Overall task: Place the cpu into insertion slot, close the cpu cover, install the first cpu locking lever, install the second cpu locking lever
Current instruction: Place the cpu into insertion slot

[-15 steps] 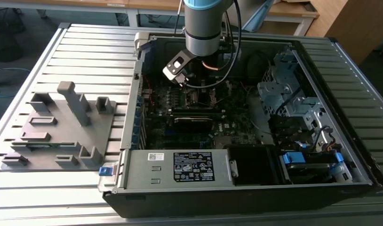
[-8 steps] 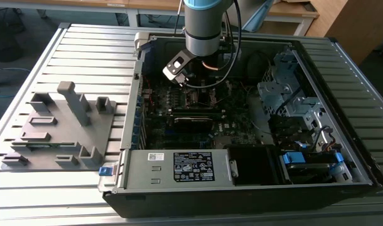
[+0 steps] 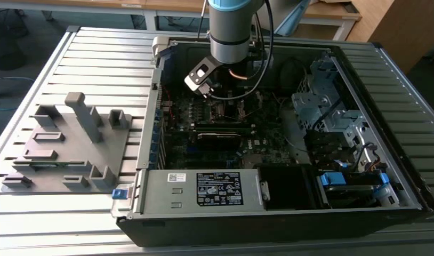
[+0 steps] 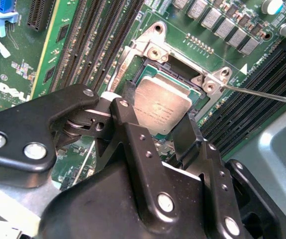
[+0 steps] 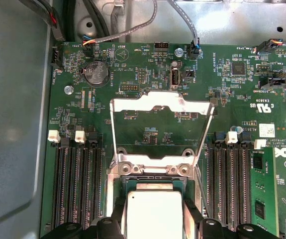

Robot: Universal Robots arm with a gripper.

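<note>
Black two-fingered end effector [image 4: 156,109] clamps the small square silver-grey cpu [image 4: 162,102] by its sides, directly over the black square insertion slot [image 4: 155,69] amid the green motherboard [image 5: 217,64]; we see the thin silver frame cpu cover [image 5: 133,102] standing raised open beyond it.

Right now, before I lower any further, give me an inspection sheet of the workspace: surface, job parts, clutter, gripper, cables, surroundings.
Surface: slatted metal table carrying an open computer case; motherboard exposed.
Job's things: the cpu sits over the insertion slot, whether seated cannot be told; the cpu cover stands open; one thin locking lever sticks out free beside the socket.
Clutter: grey fixture tray on the table, at the exterior view's left of the case.
Gripper: the gripper is closed on the cpu's edges.
Cables: grey wires plugged in at the board's edge, away from the socket.
Surroundings: wooden desks behind the table.
</note>
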